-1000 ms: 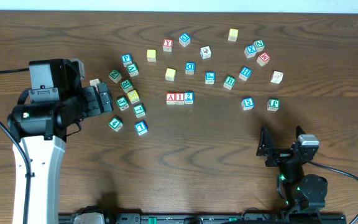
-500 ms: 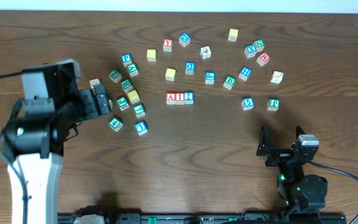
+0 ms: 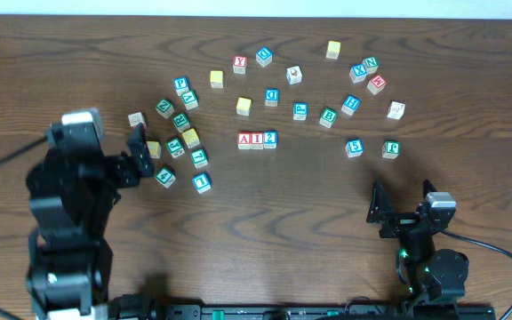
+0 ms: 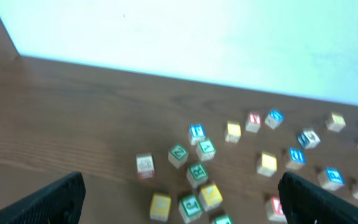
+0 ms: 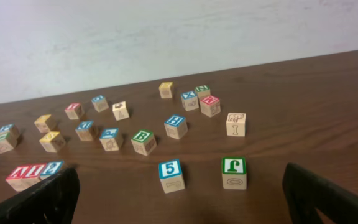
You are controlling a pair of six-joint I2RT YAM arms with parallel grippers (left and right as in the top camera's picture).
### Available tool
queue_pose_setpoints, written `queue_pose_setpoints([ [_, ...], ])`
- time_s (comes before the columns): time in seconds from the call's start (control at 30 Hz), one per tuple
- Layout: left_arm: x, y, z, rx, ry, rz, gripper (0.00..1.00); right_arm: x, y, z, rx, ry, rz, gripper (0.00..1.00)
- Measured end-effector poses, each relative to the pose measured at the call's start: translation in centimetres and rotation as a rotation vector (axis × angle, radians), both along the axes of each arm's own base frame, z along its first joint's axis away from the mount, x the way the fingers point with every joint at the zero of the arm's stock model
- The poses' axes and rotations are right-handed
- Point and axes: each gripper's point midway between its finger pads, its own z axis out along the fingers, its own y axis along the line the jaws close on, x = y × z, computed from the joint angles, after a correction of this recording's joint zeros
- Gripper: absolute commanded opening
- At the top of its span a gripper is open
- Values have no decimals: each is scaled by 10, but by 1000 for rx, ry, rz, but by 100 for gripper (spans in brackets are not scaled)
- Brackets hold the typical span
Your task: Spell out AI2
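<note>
Three blocks stand side by side in a row at the table's middle: a red A block (image 3: 244, 140), a red I block (image 3: 257, 140) and a blue 2 block (image 3: 270, 139). The row also shows at the left edge of the right wrist view (image 5: 35, 172). My left gripper (image 3: 137, 153) is open and empty, left of a cluster of green and yellow blocks (image 3: 181, 135); its fingers frame that cluster in the left wrist view (image 4: 194, 186). My right gripper (image 3: 379, 213) is open and empty near the front right, far from the row.
Several loose letter blocks lie scattered across the far half of the table. A blue 5 block (image 5: 171, 175) and a green block (image 5: 234, 172) sit in front of the right gripper. A white wall rises behind the table's far edge.
My left arm has risen and turned beside the block cluster, and a yellow block it covered now shows. The right arm has not moved. The A, I, 2 row is unchanged.
</note>
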Motion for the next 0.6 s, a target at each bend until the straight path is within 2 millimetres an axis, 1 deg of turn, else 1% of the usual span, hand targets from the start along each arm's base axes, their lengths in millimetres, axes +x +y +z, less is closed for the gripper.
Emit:
queue_pose_setpoints([
  [0.1,-7,2,-2,31,-97,10,98,0,0,0,0,0,0,99],
  [0.2,-18,3,-10,78,-193,11,98,0,0,0,0,0,0,99],
  [0.27,-21,3,-13,95,-226,11,98,0,0,0,0,0,0,99],
  [0.33,-27,4,-20,114,-267,19,97,0,0,0,0,0,0,99],
  [0.43,-35,6,-34,135,-303,35,98,0,0,0,0,-1,0,99],
  [0.6,-43,9,-65,154,-319,54,98,0,0,0,0,0,0,99],
])
